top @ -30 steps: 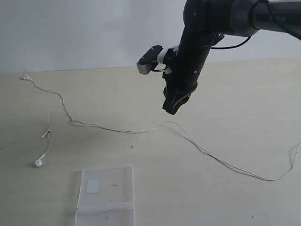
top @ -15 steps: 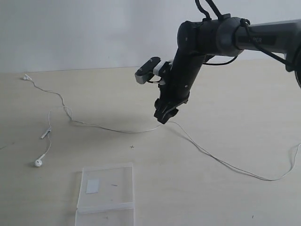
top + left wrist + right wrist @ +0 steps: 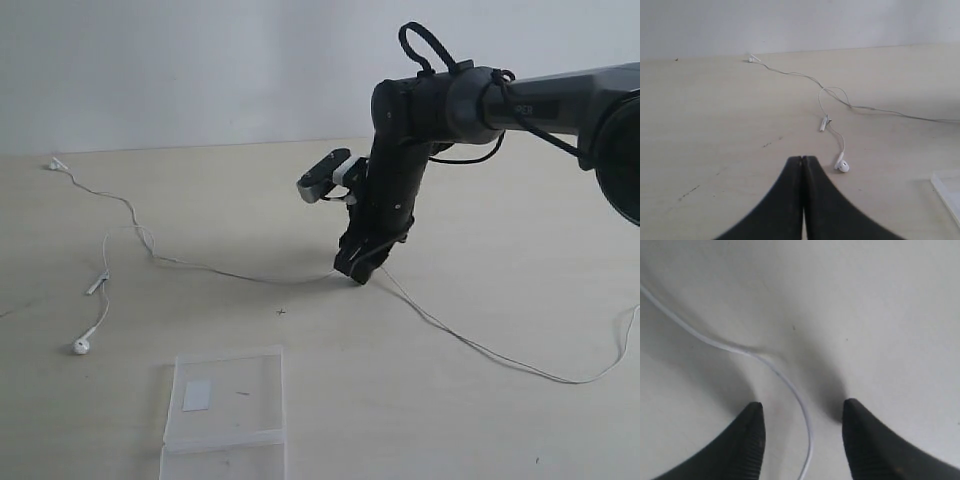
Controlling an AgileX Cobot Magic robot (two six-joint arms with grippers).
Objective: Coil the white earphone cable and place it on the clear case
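Down at the table [image 3: 500, 220] with the right gripper [image 3: 802, 407], jaws spread wide, straddling the white earphone cable [image 3: 200, 267]; strung loose across the tabletop, uncoiled, well apart from the clear case [image 3: 225, 400]; left gripper [image 3: 803, 159] pinched closed, empty, held well above the table.

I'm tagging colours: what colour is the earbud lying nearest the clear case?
White; the earbud shows best in the left wrist view.

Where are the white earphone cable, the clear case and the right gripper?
white earphone cable [image 3: 82, 346], exterior view, on the earbud nearest the case.
clear case [image 3: 240, 395], exterior view, middle of its lid.
right gripper [image 3: 802, 404], right wrist view, midway between its fingertips.
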